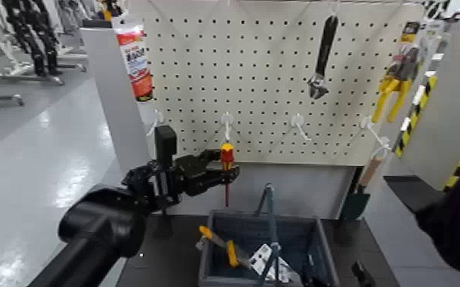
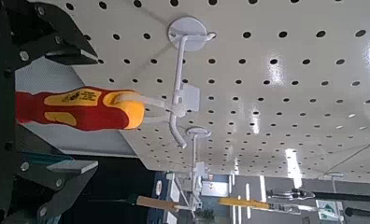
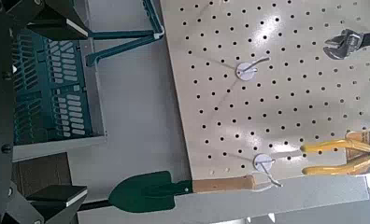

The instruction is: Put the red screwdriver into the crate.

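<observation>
The red screwdriver (image 1: pixel 226 158) hangs upright from a white hook (image 2: pixel 178 84) on the pegboard, shaft pointing down. My left gripper (image 1: pixel 228 165) reaches in from the left at the height of its handle. In the left wrist view the red and yellow handle (image 2: pixel 80 107) lies between the two fingers (image 2: pixel 62 42), with a gap on each side, so the jaws are open around it. The crate (image 1: pixel 321 246) stands on the table below and to the right, hoop handle (image 1: pixel 270 210) upright. My right gripper (image 3: pixel 24 103) waits off to the right, open and empty.
An orange-and-yellow tool (image 1: pixel 219 244) and other items lie in the crate. On the pegboard hang a black wrench (image 1: pixel 323 57), yellow pliers (image 1: pixel 392 90) and a green trowel (image 1: pixel 359 197). A red-and-white packet hangs at the left of the board.
</observation>
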Motion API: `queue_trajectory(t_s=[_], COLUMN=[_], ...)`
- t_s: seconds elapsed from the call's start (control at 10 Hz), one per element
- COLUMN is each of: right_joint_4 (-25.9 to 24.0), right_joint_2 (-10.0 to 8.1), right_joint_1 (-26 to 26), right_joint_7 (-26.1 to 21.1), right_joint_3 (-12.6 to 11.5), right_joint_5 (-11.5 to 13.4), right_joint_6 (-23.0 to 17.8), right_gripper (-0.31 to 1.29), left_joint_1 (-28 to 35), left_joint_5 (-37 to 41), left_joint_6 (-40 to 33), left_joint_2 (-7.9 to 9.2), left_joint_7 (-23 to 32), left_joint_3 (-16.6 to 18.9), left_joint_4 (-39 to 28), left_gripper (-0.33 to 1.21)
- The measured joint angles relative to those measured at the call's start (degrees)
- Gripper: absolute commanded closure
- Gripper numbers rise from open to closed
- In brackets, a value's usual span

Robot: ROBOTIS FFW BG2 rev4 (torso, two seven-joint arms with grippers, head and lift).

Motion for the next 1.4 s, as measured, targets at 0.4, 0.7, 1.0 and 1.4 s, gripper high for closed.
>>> queue_trajectory(t_s=[0.4,0.7,1.0,1.4], right_joint_4=[0.0,-0.02,-0.16,-0.31], right_joint_2=[0.0,0.0,0.01,0.09], right_joint_1=[0.09,0.17,0.24,0.35], right_joint_7=[0.09,0.09,0.09,0.17], right_joint_3=[-0.05,-0.09,-0.14,-0.18], right_joint_5=[-0.1,-0.19,-0.2,-0.28], right_joint_6=[0.09,0.16,0.37,0.7], right_gripper=[0.13,0.13,0.13,0.13], left_joint_1=[-0.94,-0.39,1.03,7.22], left_joint_5=[0.44,0.34,0.32,-0.27], left_joint_6=[1.08,0.8,0.95,6.24], left_joint_2=[-0.56,-0.57,-0.48,0.11], left_joint_7=[0.1,0.13,0.14,2.9], left_joint_3=[-0.71,0.02,0.82,4.3], left_joint_4=[1.36,1.05,-1.63,-14.75], left_gripper=[1.17,1.18,1.18,1.18])
